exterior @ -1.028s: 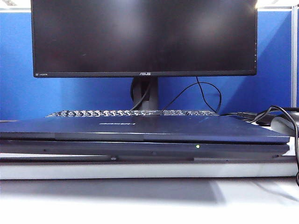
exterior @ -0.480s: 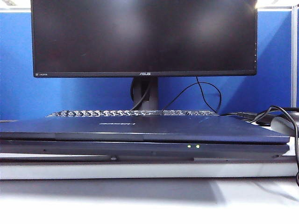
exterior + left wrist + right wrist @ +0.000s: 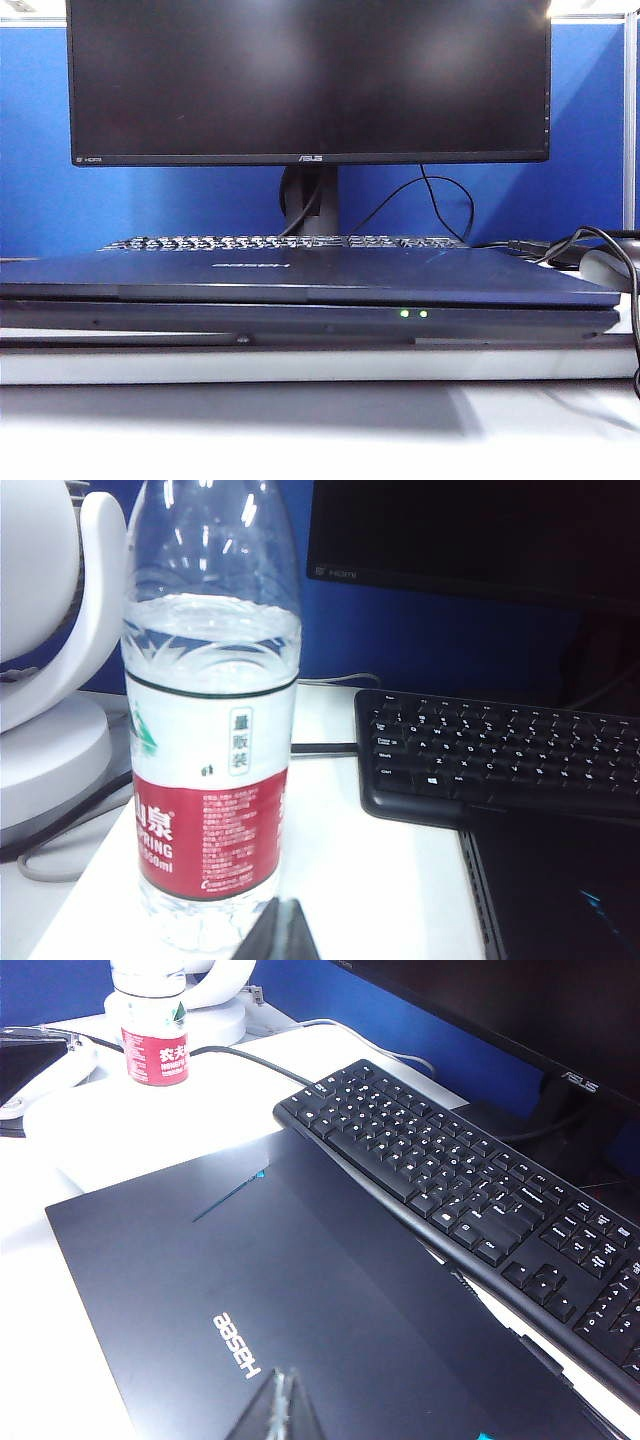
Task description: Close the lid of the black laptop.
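Note:
The black laptop (image 3: 300, 320) lies across the desk with its lid (image 3: 330, 272) down flat on the base, dark navy back facing up. Two small green LEDs (image 3: 413, 313) glow on its front edge. In the right wrist view the lid (image 3: 300, 1290) shows its white logo, and my right gripper (image 3: 280, 1405) is well clear of it, fingers pressed together and holding nothing. My left gripper (image 3: 283, 932) is shut and empty off the laptop's left side, close to a water bottle (image 3: 210, 730), with a corner of the laptop (image 3: 560, 890) beside it. Neither gripper appears in the exterior view.
A black ASUS monitor (image 3: 300, 80) on a stand rises behind the laptop, with a separate black keyboard (image 3: 470, 1190) between them. The red-labelled bottle (image 3: 150, 1030) and a white rounded device (image 3: 50, 680) stand at the left. Black cables (image 3: 600, 245) trail at the right.
A second green LED has lit on the laptop's front edge since the earliest frame. The lid and everything else stay as they were.

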Motion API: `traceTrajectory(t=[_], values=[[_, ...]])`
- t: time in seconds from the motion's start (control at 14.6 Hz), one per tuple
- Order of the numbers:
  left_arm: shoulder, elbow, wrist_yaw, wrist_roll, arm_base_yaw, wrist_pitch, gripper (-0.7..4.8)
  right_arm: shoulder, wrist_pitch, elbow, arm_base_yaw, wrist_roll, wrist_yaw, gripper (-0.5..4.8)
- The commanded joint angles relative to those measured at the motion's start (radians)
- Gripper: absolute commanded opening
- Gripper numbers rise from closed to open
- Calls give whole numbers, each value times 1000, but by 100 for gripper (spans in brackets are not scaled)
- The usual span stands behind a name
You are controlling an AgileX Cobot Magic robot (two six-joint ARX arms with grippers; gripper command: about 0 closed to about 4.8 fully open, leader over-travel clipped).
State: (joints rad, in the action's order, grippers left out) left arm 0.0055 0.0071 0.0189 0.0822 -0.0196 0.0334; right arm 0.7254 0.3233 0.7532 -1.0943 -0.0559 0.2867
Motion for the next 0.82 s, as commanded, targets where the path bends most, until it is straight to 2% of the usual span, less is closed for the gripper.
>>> traceTrajectory(t=[0.07,0.82], values=[[-2,0,3,-2,0,19,-4,-2,-13,5,0,4,-1,-1],[-2,0,4,-2,0,5,-4,-2,-13,5,0,4,-1,-1]])
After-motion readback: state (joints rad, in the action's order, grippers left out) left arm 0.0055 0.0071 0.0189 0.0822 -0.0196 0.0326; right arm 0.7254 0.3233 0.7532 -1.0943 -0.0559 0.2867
